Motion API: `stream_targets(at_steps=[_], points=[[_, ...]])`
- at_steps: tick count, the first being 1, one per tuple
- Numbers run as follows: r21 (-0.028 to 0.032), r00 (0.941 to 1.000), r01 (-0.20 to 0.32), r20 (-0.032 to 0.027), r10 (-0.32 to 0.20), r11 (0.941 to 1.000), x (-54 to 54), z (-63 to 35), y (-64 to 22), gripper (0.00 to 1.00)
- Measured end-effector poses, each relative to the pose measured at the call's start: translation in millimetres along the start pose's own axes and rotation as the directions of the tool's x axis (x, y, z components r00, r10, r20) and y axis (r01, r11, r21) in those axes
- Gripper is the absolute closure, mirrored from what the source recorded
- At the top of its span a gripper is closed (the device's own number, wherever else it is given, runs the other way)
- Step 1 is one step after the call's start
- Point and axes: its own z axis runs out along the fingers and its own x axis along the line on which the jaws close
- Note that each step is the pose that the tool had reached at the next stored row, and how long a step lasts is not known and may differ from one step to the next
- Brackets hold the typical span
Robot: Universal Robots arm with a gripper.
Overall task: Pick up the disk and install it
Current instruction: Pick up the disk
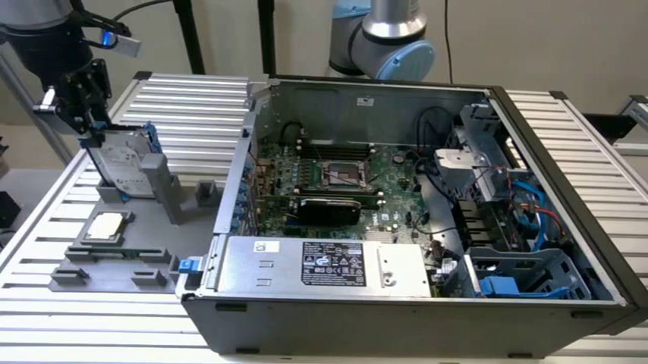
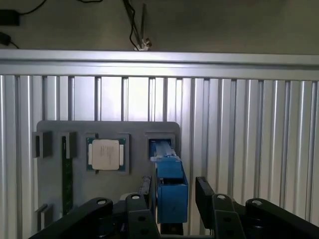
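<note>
— where's the disk (image 1: 124, 163)?
— upper left of the exterior view, standing on edge in the grey holder (image 1: 162, 235) on the table (image 1: 102, 322), left of the open computer case (image 1: 405, 330).
— and the gripper (image 1: 89, 121)?
— right at its top edge. in the wrist view the jaws sit apart on either side of its blue rail (image 2: 172, 191), a gap showing on one side. a chip (image 2: 105, 154) lies near it in the holder.
</note>
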Motion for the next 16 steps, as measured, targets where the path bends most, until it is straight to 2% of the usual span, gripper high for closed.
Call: stream_targets(at_steps=[5, 16], points=[[0.0001, 1.0, 0.0, 0.0, 0.0, 1.0, 1.3, 7.0, 0.6, 0.0], [0.0002, 1.0, 0.0, 0.0, 0.0, 1.0, 1.7, 9.6, 0.0, 0.0]])
